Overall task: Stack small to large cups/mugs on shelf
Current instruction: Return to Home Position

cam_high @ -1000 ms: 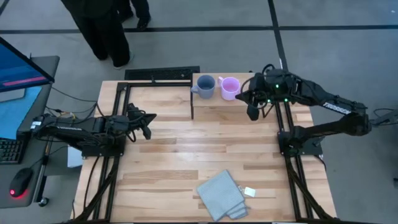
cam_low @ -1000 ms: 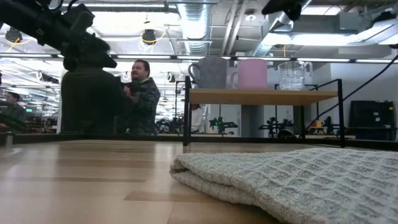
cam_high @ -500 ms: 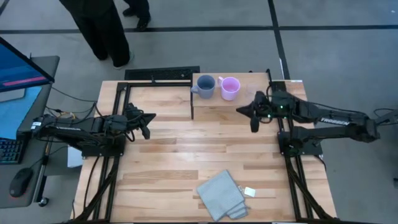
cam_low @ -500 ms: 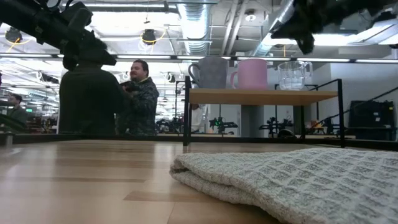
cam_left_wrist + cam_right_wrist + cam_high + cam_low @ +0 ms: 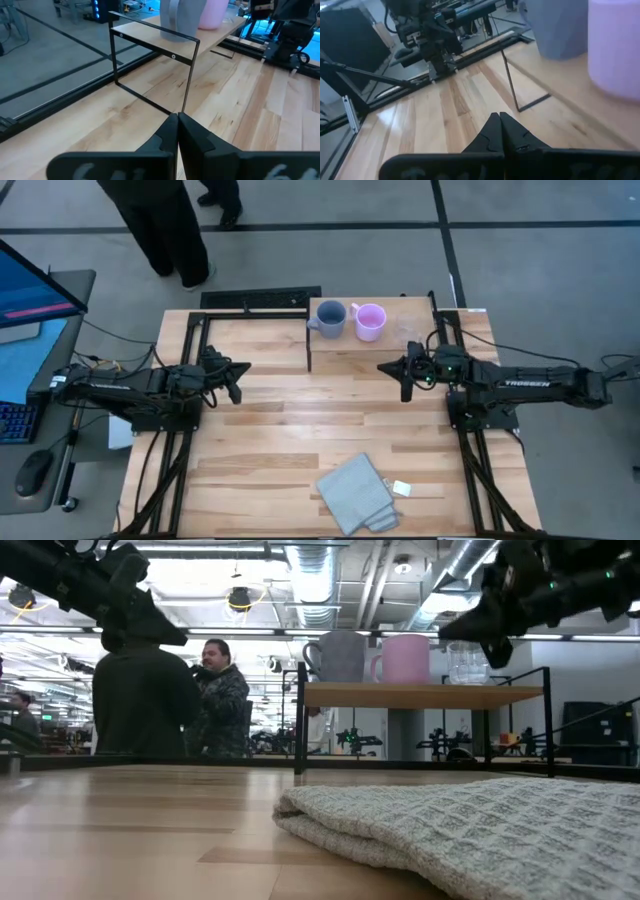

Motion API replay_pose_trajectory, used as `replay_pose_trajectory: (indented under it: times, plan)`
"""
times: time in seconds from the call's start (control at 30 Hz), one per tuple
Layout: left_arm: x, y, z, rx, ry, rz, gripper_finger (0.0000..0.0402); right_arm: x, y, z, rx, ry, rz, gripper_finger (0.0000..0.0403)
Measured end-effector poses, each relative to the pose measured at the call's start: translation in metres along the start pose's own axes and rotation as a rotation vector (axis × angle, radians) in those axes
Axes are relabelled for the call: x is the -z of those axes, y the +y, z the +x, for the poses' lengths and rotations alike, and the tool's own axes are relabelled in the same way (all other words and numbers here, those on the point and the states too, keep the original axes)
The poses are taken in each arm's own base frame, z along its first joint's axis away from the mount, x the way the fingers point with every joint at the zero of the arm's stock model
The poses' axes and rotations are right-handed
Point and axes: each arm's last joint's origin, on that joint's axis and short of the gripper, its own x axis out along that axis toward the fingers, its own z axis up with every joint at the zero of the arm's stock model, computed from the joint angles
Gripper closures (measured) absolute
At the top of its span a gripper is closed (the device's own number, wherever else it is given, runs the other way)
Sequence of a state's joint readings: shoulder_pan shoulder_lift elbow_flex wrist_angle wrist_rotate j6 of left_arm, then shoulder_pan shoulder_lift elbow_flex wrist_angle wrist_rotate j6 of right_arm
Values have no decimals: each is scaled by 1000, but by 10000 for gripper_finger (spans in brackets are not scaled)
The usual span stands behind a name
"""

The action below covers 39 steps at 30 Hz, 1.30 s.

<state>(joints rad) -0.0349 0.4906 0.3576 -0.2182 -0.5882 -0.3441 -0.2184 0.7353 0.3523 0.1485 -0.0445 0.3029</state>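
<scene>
The light-wood shelf (image 5: pixel 345 345) stands at the table's far middle. On it, in a row, stand a blue-grey handled mug (image 5: pixel 330 318), a pink-lilac mug (image 5: pixel 370 321) and, in the low view, a clear cup (image 5: pixel 462 664) at the right end. My right gripper (image 5: pixel 383 368) is shut and empty, just off the shelf's near edge at about shelf height (image 5: pixel 470 630). My left gripper (image 5: pixel 245 367) is shut and empty, above the table's left part.
A folded grey-blue cloth (image 5: pixel 355 495) lies at the table's near edge, with a small white tag (image 5: pixel 402 488) beside it. Black frame rails run along both table sides. People stand beyond the far edge (image 5: pixel 225 695). Bare tabletop lies between the arms.
My right gripper has gone from above the shelf's right end toward the table's near edge and down, and now points level toward the left, off the shelf. The three vessels have stayed in place.
</scene>
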Motion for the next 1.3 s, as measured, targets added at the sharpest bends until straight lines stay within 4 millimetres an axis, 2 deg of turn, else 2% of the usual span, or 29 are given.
replay_pose_trajectory:
  times: [0.43, 0.63, 0.87, 1.0, 1.17, 1.3]
  plan:
    - [0, 9, 4, -69, 14, -1, 401, 46, -19, -1, 50, -29, 109, 402]
    - [-1, 14, 7, -62, 26, -4, 402, 61, -27, -4, 61, -63, 143, 402]
    - [27, 22, 21, -57, -37, -60, 402, 67, -31, -5, 77, -56, 154, 401]
    - [39, 26, 25, -61, -58, -78, 402, 78, -34, -8, 90, -52, 181, 401]
    - [47, 29, 27, -64, -40, -102, 402, 78, -34, -8, 89, -58, 187, 401]
    - [62, 33, 30, -72, -37, -149, 402, 78, -35, -8, 98, -58, 185, 401]
